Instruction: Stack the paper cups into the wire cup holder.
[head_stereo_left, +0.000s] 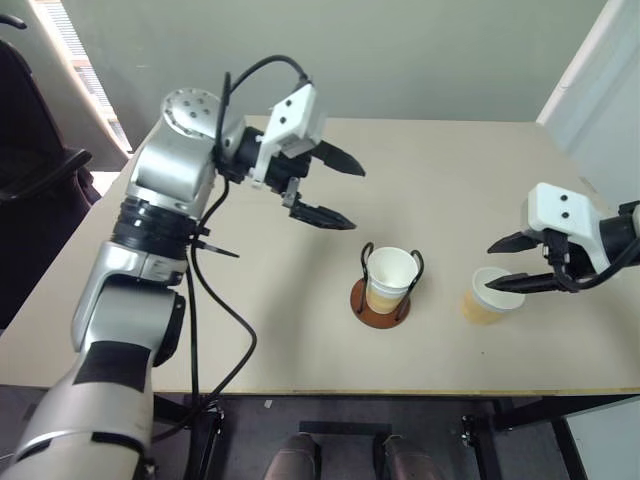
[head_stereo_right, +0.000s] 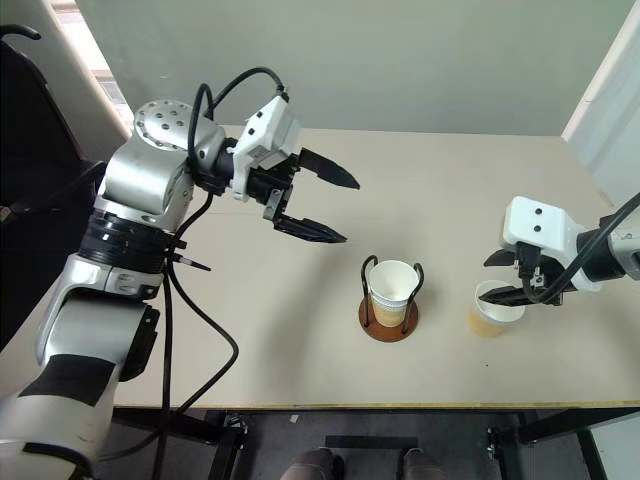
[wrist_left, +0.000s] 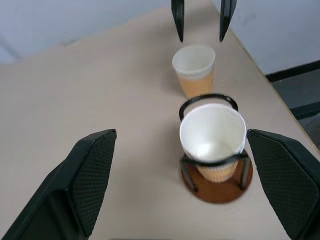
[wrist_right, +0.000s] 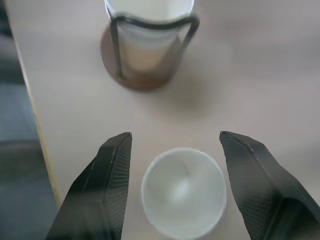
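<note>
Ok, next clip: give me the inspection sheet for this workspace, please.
Surface: beige table, bare apart from the job's things.
Job's things: wire cup holder holding a paper cup; second cup upright on the table beside it.
Clutter: nothing seen.
End effectors: left end effector open, raised and apart from the holder; right end effector open, fingers above the second cup.
Cables: black cable looped along the left arm.
Surroundings: plain wall; dark chair at left.

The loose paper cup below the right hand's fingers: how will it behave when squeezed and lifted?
The loose paper cup looks thin-walled and empty, so probably very light and easily crushed; squeeze gently. It stands upright on its narrower bottom, so a one-sided nudge from the right hand may tip or slide it. Its taper could let it slip downward.
</note>
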